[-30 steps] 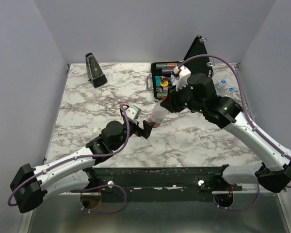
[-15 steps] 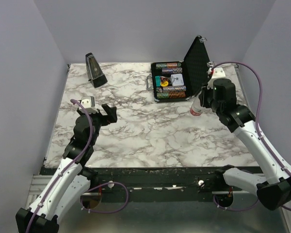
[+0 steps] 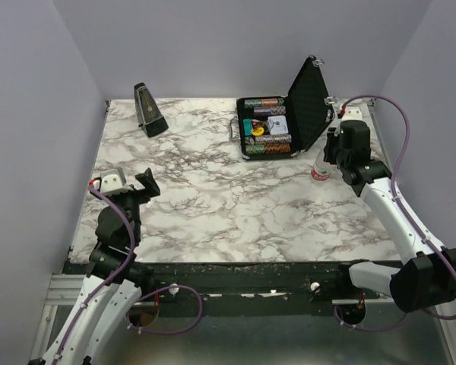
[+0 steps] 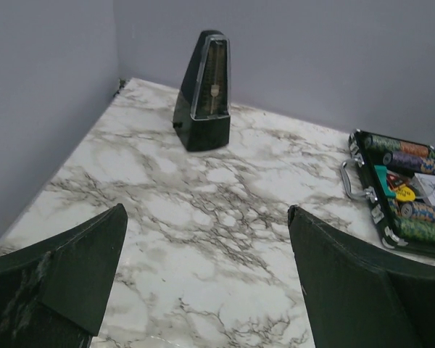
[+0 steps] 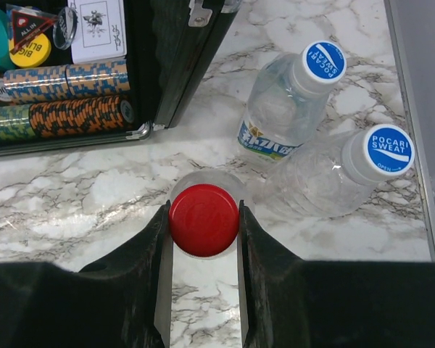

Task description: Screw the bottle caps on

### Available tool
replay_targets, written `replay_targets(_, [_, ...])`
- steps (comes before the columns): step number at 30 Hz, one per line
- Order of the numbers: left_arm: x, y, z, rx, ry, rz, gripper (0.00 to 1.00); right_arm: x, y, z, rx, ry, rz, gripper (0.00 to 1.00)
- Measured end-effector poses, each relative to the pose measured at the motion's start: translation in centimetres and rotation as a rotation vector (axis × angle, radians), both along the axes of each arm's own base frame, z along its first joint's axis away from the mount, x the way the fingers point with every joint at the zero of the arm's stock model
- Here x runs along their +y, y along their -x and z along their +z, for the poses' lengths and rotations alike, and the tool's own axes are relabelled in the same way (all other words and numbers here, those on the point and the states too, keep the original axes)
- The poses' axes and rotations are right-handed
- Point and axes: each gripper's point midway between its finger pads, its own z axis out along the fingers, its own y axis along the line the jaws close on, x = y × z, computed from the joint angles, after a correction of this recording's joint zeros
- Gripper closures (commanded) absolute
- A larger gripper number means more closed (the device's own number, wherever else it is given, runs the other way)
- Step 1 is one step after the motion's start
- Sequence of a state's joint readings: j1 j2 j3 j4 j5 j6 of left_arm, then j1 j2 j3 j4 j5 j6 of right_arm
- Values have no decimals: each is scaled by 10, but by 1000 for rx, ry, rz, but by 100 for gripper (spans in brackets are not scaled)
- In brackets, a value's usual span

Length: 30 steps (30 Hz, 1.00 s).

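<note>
Right wrist view: right tool pinches the red cap near the table edge; left wrist view: left tool gapes wide, empty.

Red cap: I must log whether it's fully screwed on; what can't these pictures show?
- Threads under the red cap: right wrist view, hidden by the cap itself.
- Its bottle: top view, too small to show the neck.
- Blue-capped bottles: top view, hidden by the right arm.

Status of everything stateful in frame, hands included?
left hand: open, empty
right hand: shut on red cap
red cap: on its bottle
blue caps: on two other bottles
poker case: open, lid raised
metronome: upright
</note>
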State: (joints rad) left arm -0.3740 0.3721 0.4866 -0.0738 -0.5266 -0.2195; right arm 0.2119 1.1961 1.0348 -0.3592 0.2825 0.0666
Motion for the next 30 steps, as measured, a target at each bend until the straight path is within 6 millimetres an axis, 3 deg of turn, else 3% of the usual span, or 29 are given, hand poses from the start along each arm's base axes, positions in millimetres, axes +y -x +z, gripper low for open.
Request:
replay_targets(7, [16, 24, 14, -132, -32, 28, 1, -1, -9, -3, 4, -13, 2, 86])
replay_targets(14, [13, 21, 2, -92, -101, 7, 1, -1, -14, -3, 13, -22, 6, 69])
replay_targets(22, [9, 20, 2, -91, -120, -14, 1, 1, -16, -2, 28, -27, 16, 64])
replay_targets(30, [6, 20, 2, -92, -126, -34, 1, -1, -15, -3, 33, -32, 14, 51])
